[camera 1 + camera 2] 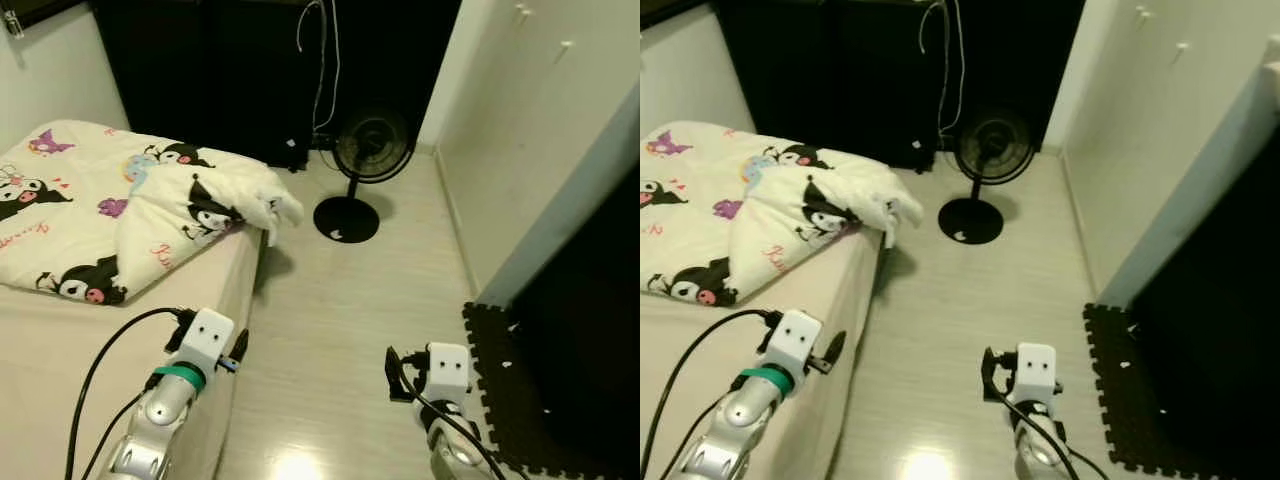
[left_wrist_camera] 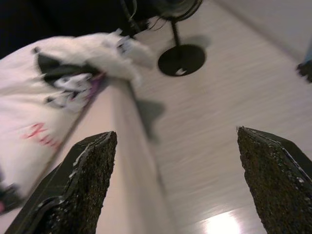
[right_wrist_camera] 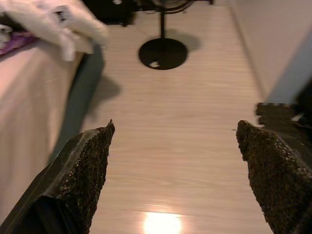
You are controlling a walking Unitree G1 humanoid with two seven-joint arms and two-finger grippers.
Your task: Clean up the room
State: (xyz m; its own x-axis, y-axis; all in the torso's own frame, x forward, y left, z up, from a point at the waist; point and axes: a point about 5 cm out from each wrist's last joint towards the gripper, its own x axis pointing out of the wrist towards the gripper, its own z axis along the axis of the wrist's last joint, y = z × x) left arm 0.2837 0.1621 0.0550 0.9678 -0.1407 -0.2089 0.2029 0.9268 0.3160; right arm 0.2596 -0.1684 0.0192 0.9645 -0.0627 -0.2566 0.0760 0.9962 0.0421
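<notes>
The left gripper (image 2: 175,161) hangs over the bed (image 1: 60,350) edge, fingers spread apart and empty. The right gripper (image 3: 175,156) hovers above the floor (image 1: 340,310), also spread, near a black foam mat.

cartoon-print blanket (image 1: 130,210), crumpled on bed (image 1: 60,350)

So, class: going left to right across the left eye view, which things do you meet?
Cartoon-print blanket → standing fan → white wall → black foam mat.
</notes>
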